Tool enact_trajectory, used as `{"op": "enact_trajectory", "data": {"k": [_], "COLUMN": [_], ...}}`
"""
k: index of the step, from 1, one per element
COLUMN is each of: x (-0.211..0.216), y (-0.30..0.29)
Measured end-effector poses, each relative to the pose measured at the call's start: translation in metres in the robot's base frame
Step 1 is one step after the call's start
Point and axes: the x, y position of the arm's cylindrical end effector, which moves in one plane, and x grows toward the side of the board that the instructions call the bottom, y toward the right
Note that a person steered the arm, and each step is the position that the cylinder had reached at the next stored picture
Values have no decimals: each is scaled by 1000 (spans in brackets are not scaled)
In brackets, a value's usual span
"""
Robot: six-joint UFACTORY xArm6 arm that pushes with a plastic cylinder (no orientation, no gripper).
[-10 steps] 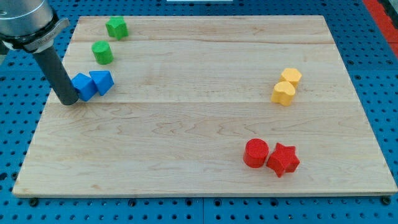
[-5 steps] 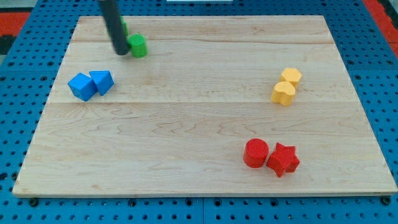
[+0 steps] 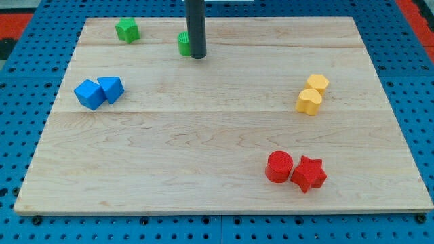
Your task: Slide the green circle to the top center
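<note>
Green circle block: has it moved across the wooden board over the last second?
Yes. The green circle block slid toward the view's right and slightly up, away from the green star-like block, which stayed put. My tip now sits at its right side.

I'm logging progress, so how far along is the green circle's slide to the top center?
Mostly done: the green circle sits near the view's top edge, just left of center, well away from the other green block at the top left. In hand: my tip is right beside it on its right, partly hiding it. Left: at most a small nudge toward center. Blue, yellow and red blocks look untouched.
</note>
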Motion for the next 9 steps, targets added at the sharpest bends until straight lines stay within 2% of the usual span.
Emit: {"op": "enact_trajectory", "data": {"k": [3,4,5,6,7,8,9], "x": [-27,5,-25,-41,-41,-39,-42], "y": [6,-61,-81,-42,49,91,21]}}
